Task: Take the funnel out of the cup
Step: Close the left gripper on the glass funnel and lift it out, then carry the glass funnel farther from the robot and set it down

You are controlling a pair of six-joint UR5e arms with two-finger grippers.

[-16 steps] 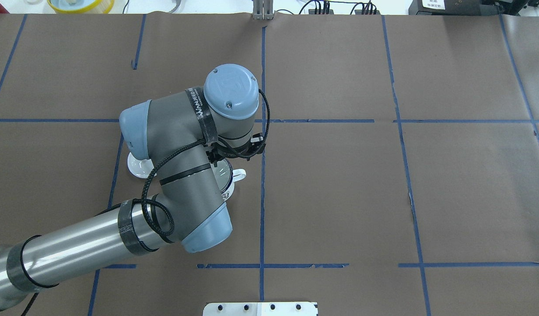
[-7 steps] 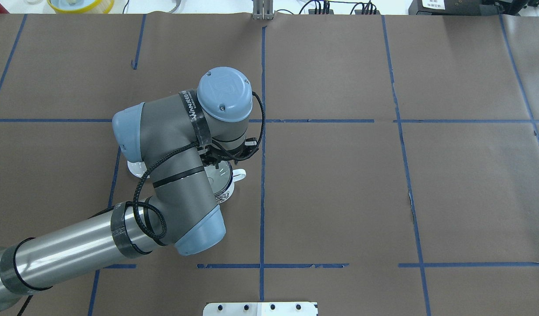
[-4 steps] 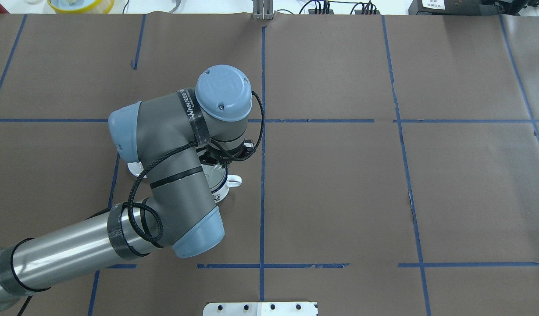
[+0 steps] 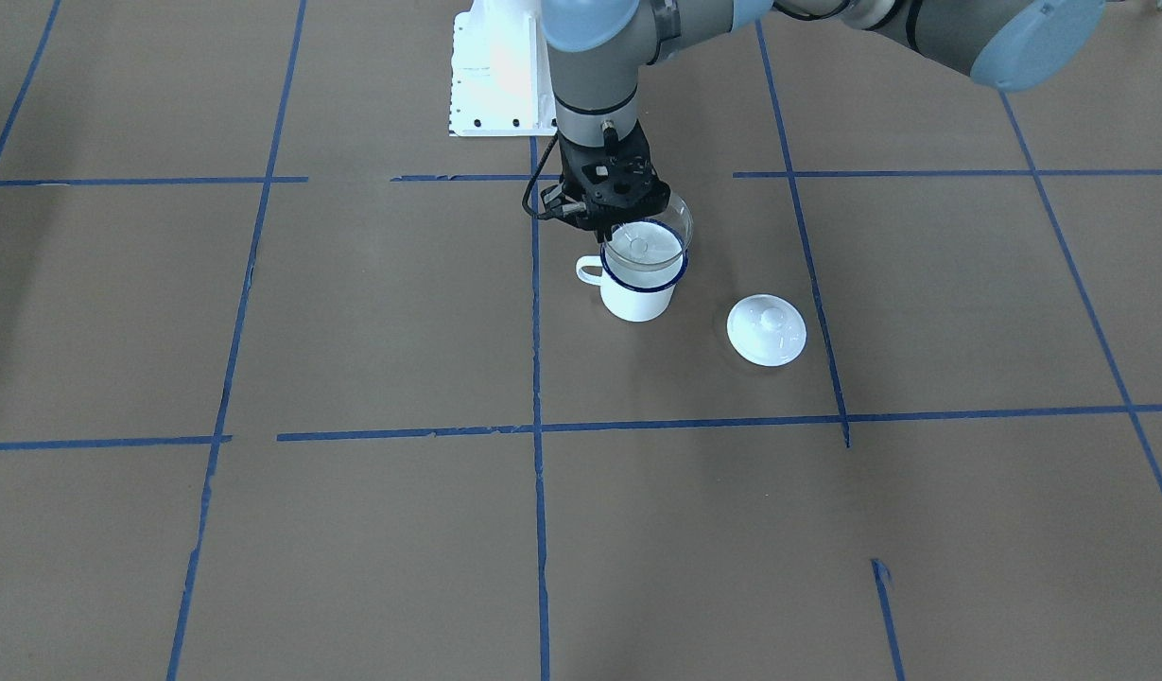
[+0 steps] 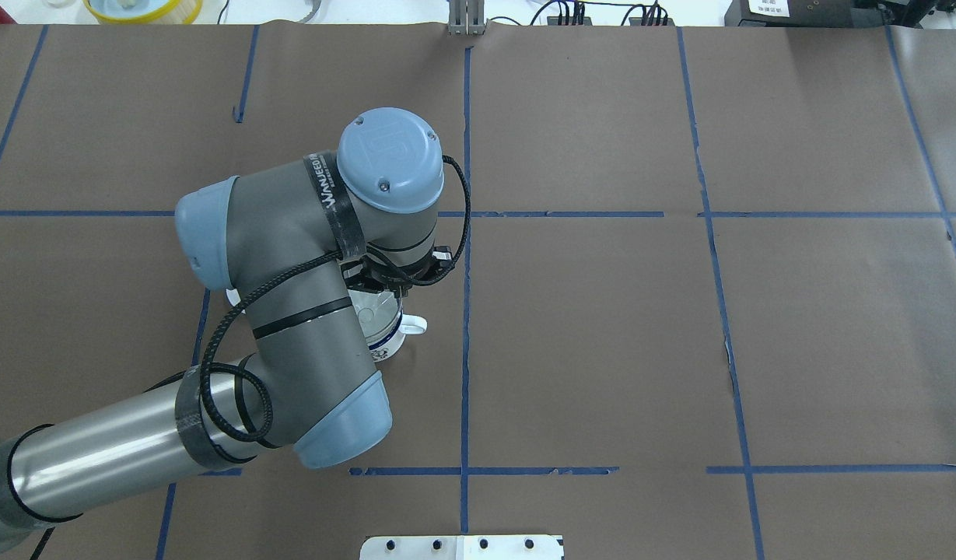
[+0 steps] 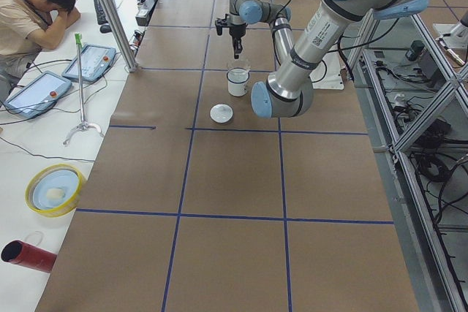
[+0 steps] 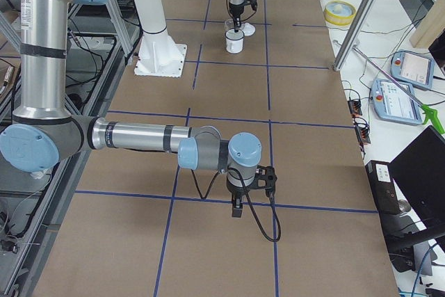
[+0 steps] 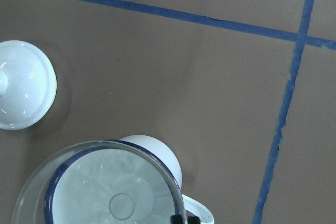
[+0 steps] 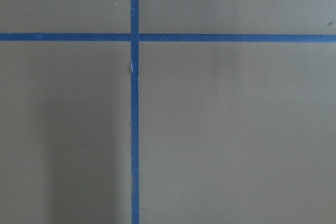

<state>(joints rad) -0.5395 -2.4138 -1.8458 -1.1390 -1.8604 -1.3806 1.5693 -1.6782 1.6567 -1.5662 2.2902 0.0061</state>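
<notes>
The funnel (image 4: 643,242) is clear glossy plastic, the cup (image 4: 637,297) glossy white enamel, the paper (image 4: 354,312) matt brown.

1. The funnel (image 4: 649,235) is clear plastic and stands upright, wide cone up. Its rim is just above the cup's mouth, and my left fingers (image 4: 602,227) pinch that rim on the handle side.
2. The cup (image 4: 637,298) is a white mug with a dark blue rim. It stands upright on the desk (image 4: 354,312).

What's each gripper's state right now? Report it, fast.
Left gripper: closed on the rim of the funnel.
Right gripper: open and empty.
</notes>
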